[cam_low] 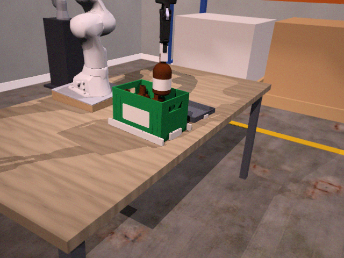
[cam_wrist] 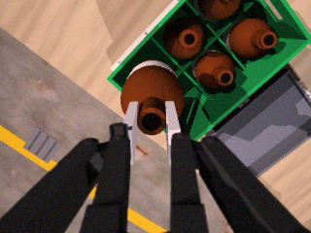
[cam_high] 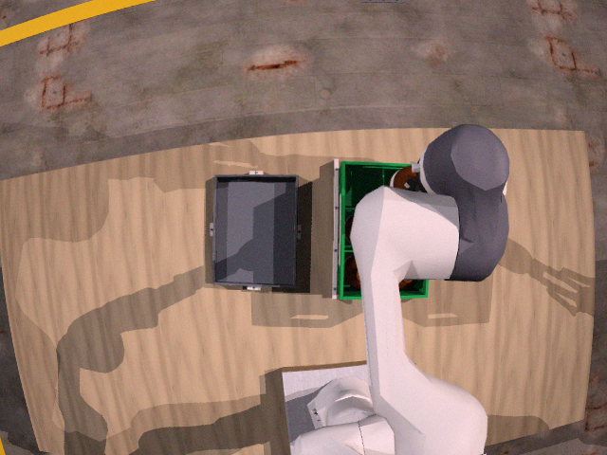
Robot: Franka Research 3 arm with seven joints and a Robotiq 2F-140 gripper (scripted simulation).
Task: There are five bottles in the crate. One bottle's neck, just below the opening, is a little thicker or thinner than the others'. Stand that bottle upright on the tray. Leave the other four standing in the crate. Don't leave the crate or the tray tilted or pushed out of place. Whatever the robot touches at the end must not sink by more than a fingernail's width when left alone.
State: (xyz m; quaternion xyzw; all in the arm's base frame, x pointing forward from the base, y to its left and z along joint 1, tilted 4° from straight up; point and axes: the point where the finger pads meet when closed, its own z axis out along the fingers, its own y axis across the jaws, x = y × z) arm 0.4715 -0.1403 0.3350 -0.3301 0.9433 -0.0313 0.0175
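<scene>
- The gripper point(cam_wrist: 151, 127) hung straight down over the crate's point(cam_low: 138, 115) corner cell; its jaws were drawn in narrow and clamped on the neck of one bottle point(cam_low: 162, 79), a pale pad point(cam_wrist: 130, 121) pressed to each side just below the mouth.
- That bottle stood upright and lifted fully out; from the exterior view its brown shoulder and white label rode above the green rim, and so did its foot, so I could tell that it was clear of the cell.
- Four other bottles point(cam_wrist: 187, 40) stood upright in their cells; the wrist view showed their open mouths, one of them cut off at the frame's top edge.
- The crate sat flat on the bench point(cam_low: 83, 166), near the edge away from the arm's base; white stops point(cam_low: 136, 131) lay against its foot on the near sides.
- The tray point(cam_high: 254, 182), dark grey and shallow, lay flat on the bench just beside the crate, with a narrow strip of wood between them; nothing stood in it.
- From above, the arm point(cam_high: 392, 254) covered most of the crate, so only part of the held bottle showed beside the grey wrist.
- A white box point(cam_low: 222, 44) and a tan box point(cam_low: 305, 66) stood on the floor beyond the bench.
</scene>
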